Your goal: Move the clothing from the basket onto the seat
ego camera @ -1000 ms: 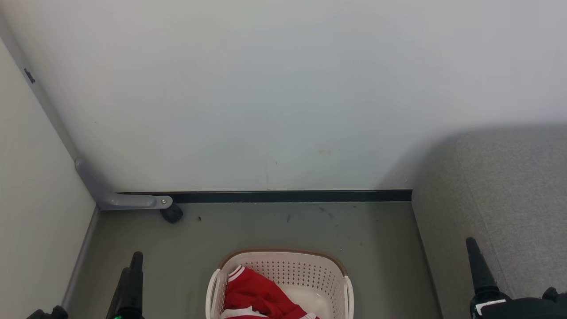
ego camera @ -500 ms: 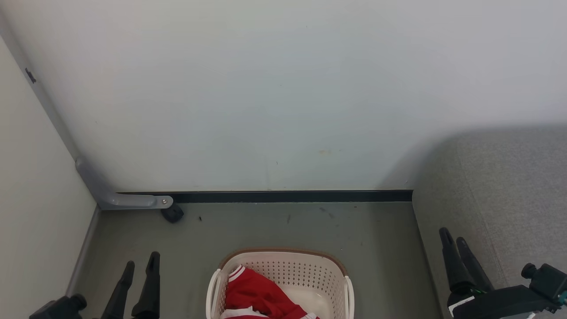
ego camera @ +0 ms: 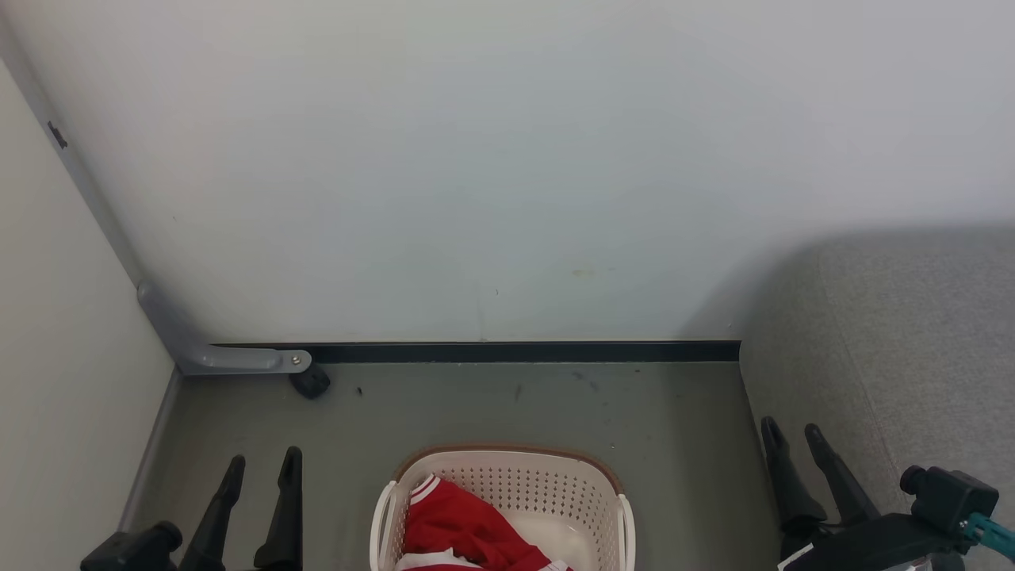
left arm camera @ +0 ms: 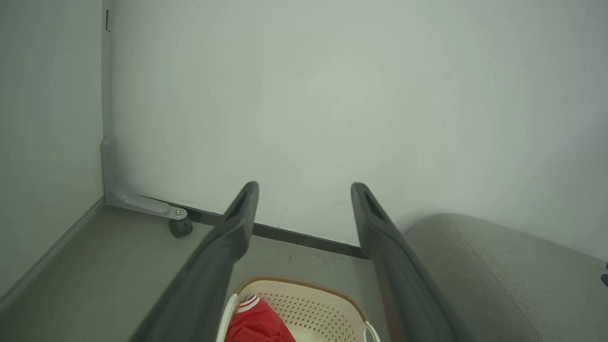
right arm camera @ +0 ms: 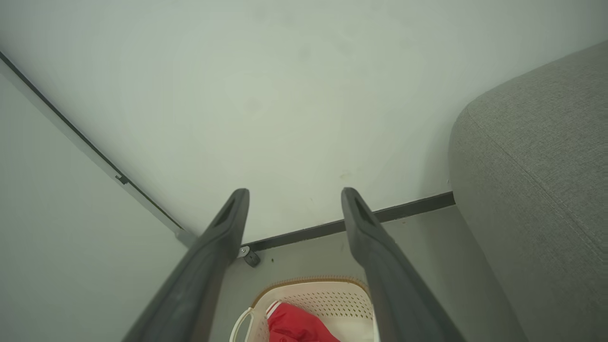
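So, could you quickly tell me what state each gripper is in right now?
Left gripper: open, holding nothing.
Right gripper: open, holding nothing.

Red clothing (ego camera: 464,523), seemingly bunched, in basket (ego camera: 547,485)

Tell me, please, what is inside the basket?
Inside the basket lies red clothing with white trim, toward its left side. Whatever lies beneath the fabric is covered.

I am seeing the clothing (ego camera: 460,527) showing bright red with white-striped trim, the basket (ego camera: 539,485) showing cream-white with rows of small holes and a brown rim, the seat (ego camera: 912,341) showing speckled grey weave, the floor (ego camera: 476,404) showing dull grey-green, and the skirting strip (ego camera: 523,351) showing black.
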